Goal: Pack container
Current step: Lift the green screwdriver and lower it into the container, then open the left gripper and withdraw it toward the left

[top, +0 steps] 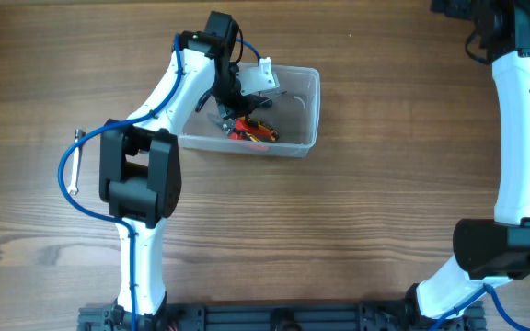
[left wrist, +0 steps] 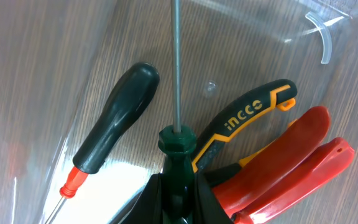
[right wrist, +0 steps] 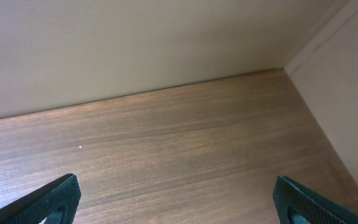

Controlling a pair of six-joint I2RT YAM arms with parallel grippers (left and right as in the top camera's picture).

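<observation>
Clear plastic container (top: 309, 115) is sitting on the wooden surface (top: 385, 202), left of centre and toward the far side, its long side running left to right. Left arm (top: 168, 87) is reaching in over the container's left end, with the left fingers (left wrist: 154, 204) down inside it. Those fingers are clamping almost fully closed on the dark green handle of a screwdriver (left wrist: 177, 146). Its thin metal shaft is running straight up the left wrist view. Cannot tell whether the shaft tip is touching the container floor.

Second screwdriver (left wrist: 114, 118), dark handle with a red collar, is lying on the container floor just left of the held one, angled away from it. Pliers (left wrist: 247, 112) with black-and-yellow grips are lying just right of the held handle; touching it or only close, cannot tell. Red-handled tool (left wrist: 297, 155) is lying right against the pliers on their right side, partly overlapping them. All three loose tools are sitting inside the container, the pliers and red-handled tool toward its near side, the second screwdriver toward its far side in the overhead view.

Right arm (top: 523, 138) is standing well apart, along the right edge of the surface. Right fingers (right wrist: 58, 199) are spread wide, gripping nothing, hanging over bare wood near a pale wall (right wrist: 135, 43).
</observation>
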